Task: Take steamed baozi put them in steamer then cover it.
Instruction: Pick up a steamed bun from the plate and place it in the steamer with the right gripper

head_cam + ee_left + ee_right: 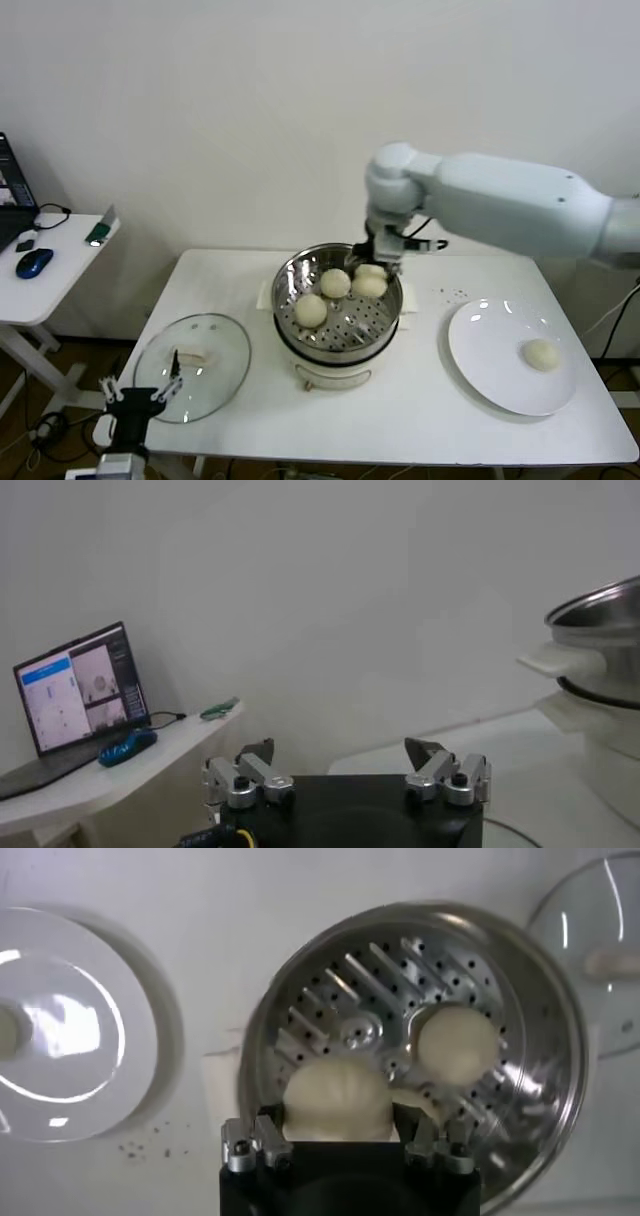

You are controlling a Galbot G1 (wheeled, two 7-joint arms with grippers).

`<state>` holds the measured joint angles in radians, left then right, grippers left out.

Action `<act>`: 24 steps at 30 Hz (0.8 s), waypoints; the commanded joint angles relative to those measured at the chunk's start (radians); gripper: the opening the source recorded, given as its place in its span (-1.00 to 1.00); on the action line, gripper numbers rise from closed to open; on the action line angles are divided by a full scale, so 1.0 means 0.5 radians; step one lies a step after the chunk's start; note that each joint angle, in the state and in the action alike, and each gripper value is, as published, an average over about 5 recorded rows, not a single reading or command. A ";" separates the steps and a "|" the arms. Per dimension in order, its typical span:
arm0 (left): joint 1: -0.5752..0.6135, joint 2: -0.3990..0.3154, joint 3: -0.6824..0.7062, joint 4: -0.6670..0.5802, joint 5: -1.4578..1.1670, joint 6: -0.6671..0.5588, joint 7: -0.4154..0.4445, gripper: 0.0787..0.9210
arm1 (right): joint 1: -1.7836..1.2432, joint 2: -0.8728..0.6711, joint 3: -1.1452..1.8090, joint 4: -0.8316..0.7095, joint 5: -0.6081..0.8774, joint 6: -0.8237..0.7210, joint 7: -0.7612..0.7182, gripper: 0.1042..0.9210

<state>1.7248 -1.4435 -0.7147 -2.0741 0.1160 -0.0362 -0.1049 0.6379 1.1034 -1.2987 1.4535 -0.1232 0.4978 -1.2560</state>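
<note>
Steamer (345, 345): three steamed baozi (311, 310); right end effector (340, 1133) pinches one. White plate (490, 355): one bun. Left end effector (345, 755): spread, low beside the tabletop (420, 410).

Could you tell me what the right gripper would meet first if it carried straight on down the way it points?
The bun between the right gripper's fingers, which is still held above the steamer floor, though depth is unclear.

White table (420, 400): steamer (338, 345), cover (192, 366), plate (510, 357)
</note>
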 commanded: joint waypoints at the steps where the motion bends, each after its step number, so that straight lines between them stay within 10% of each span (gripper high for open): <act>1: 0.016 0.010 -0.008 -0.011 -0.020 0.008 0.003 0.77 | -0.222 0.226 -0.010 0.031 -0.050 0.025 -0.013 0.47; 24: 0.015 0.028 -0.018 0.051 -0.061 -0.024 0.008 0.77 | -0.230 0.118 0.063 0.049 -0.174 0.006 0.026 0.75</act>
<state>1.7326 -1.4318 -0.7230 -2.0523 0.0894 -0.0463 -0.1008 0.5020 1.1736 -1.2842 1.4707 -0.2026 0.4951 -1.2501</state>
